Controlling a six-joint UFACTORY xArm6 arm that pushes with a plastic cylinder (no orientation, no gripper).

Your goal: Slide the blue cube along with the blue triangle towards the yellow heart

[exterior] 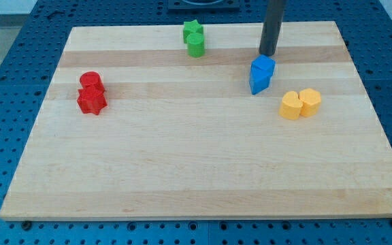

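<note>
While the two yellow blocks, a heart point(290, 106) touching a rounder piece point(310, 102), sit nearest on the wooden board point(182, 170), the blue cube point(263, 68) and blue triangle point(257, 83) stand pressed together just up-left. Behind them, my tip point(268, 53) rests just beside the cube's far edge; the bare rod grasps nothing.

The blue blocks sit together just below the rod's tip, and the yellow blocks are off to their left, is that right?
Not quite. The camera view shows the yellow blocks to the right of the blue blocks, slightly lower in the view. The blue blocks do sit together just below my tip.
</note>
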